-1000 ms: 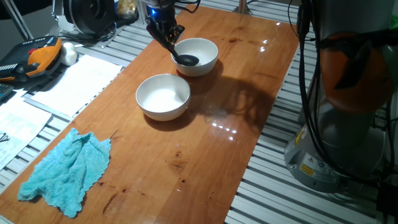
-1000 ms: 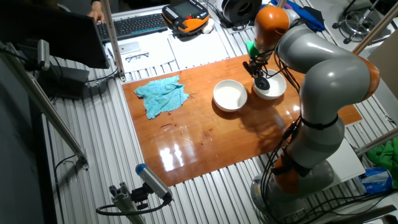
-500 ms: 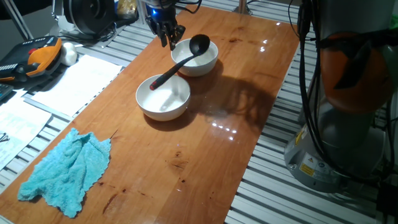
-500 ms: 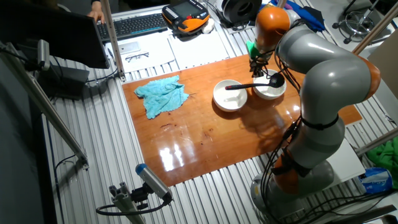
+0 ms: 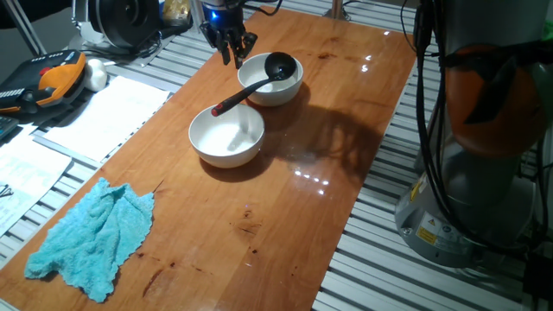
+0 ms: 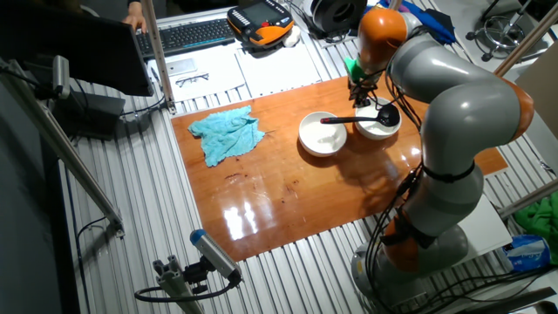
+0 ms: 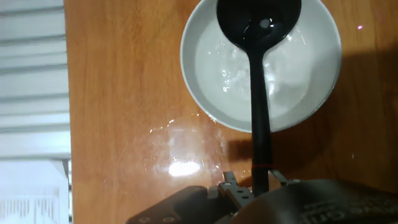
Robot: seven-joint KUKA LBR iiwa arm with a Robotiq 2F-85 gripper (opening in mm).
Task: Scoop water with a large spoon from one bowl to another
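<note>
And there lay the black long-handled ladle (image 5: 251,85), deep head (image 7: 258,22) up at the rim of the white round bowl (image 5: 289,89) nearer the worktop's far edge, red-tipped handle propped on the rim of the second white bowl (image 5: 226,151) beside it. The two-finger gripper (image 5: 232,57) hovered above that far bowl's left side, fingers spread, holding nothing. The crumpled turquoise cloth (image 5: 91,233) sat at the near left corner of the wooden worktop (image 5: 346,130).

Arm bent over the table's far end; pincer (image 5: 232,45) pointing down, fingers parted, empty
</note>
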